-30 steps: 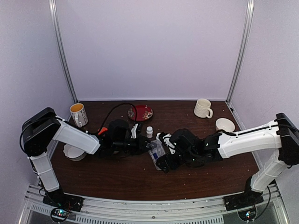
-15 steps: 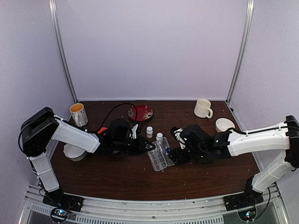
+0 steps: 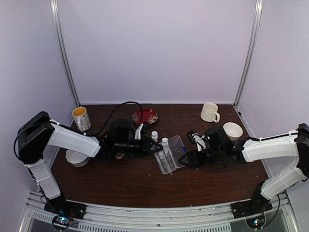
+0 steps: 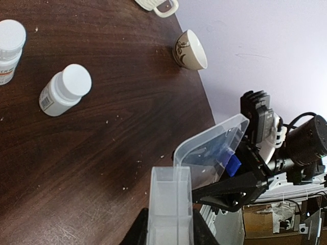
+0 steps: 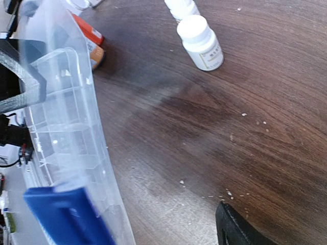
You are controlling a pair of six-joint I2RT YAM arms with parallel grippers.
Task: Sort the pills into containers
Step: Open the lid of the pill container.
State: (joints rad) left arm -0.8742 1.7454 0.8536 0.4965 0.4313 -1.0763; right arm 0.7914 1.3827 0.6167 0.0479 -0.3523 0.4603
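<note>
Mid-desk (image 3: 145, 186), the clear organizer (image 3: 165, 162) looks light, thin-walled and slippery, and tipping it would likely spill its cells (image 5: 66, 138). The left pincer (image 3: 153, 148) is clenched on its end wall, a sound hold. The right pincer (image 3: 187, 157) straddles the raised lid (image 3: 177, 144); whether it is gripping I cannot tell.

One clear organizer box (image 3: 166, 159) sits at the table's centre. There are two small white bottles (image 3: 154, 136), the second bottle (image 3: 165, 142) nearer the box. Two mugs: a yellow-lined mug (image 3: 81, 118) at 10 o'clock and a cream mug (image 3: 209, 112) at 1. Two bowls: a cream bowl (image 3: 232, 129) at 2 and a white bowl (image 3: 77, 157) at 9. One red plate (image 3: 146, 116) at 12. One orange bottle (image 5: 94, 43) is partly hidden.
</note>
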